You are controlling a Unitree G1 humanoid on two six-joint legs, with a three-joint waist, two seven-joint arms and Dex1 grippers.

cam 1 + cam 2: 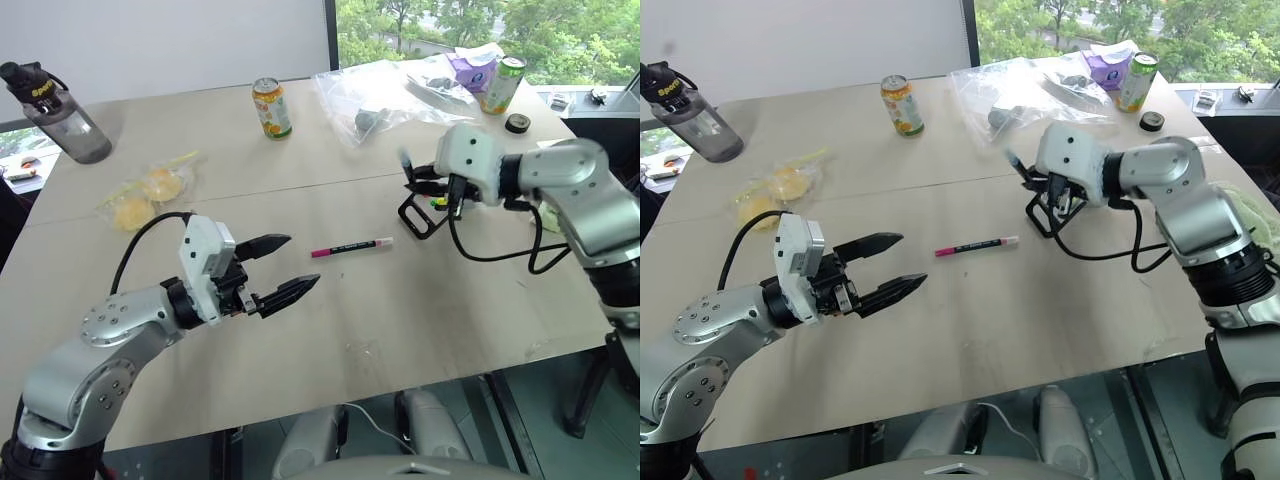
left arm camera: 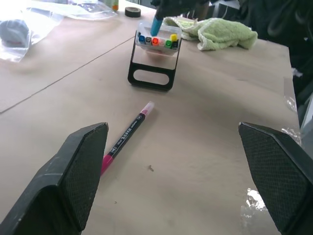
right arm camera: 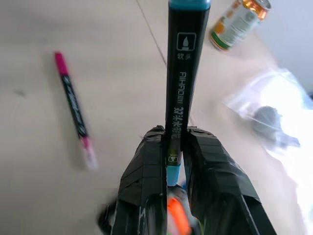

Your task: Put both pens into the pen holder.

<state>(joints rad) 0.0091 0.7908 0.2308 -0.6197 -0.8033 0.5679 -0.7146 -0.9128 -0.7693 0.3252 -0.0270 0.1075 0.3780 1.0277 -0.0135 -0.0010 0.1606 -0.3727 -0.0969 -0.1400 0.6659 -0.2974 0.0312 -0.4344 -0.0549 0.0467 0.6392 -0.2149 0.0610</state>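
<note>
Your pale wooden table point(image 1: 420, 310) sits by a window; right end effector point(image 3: 175, 147) grips the black pen point(image 3: 183, 83) above the pen holder point(image 2: 152, 61); left end effector point(image 1: 283, 270) gapes empty near the pink pen point(image 1: 350, 247).

Left gripper's black fingers point(image 2: 80, 171) spread wide over wooden table point(image 2: 215, 107), pink pen point(image 2: 126, 138) lying before black pen holder point(image 2: 154, 61), green cloth point(image 2: 215, 32) beyond

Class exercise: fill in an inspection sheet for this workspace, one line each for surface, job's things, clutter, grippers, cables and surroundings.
Surface: pale wooden table, seams across it.
Job's things: pink pen lying flat in mid-table; black pen clamped over the pen holder, which already has coloured markers in it.
Clutter: water bottle, two drink cans, plastic bags, tape roll, green cloth.
Grippers: left gripper open, empty; right gripper shut on the black pen.
Cables: black cable looping off the right arm.
Surroundings: window, trees outside.
</note>
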